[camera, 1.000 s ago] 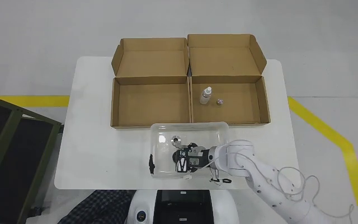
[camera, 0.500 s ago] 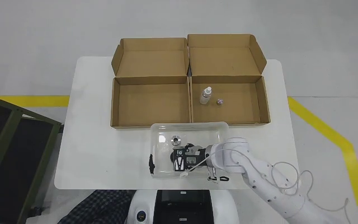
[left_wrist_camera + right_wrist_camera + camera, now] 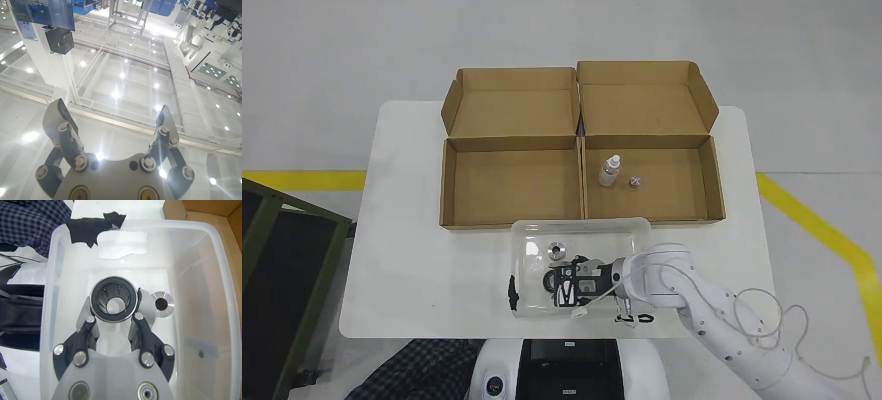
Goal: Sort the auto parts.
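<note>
A white table (image 3: 412, 200) is occupied by two open cardboard boxes (image 3: 510, 185) set side by side, and a clear plastic bin (image 3: 632, 228) is placed just beside their near edge. The left gripper (image 3: 112, 106) is spread wide, with nothing held. Inside the bin, a cylindrical bearing (image 3: 123, 294) is clamped by the right gripper (image 3: 114, 300), with a silver flanged disc (image 3: 169, 306) just beside it. A small white bottle (image 3: 611, 170) is seen in the right-hand box.

White table (image 3: 412, 200) is standing on a grey floor. A yellow floor line (image 3: 302, 180) is running beyond its left edge and again beyond its right edge. A dark rack (image 3: 282, 280) is standing off the near left corner. Checked cloth (image 3: 427, 365) is lying beyond the near edge. Ceiling lights (image 3: 115, 95) are shining overhead, beside a hanging dark screen (image 3: 41, 13).
</note>
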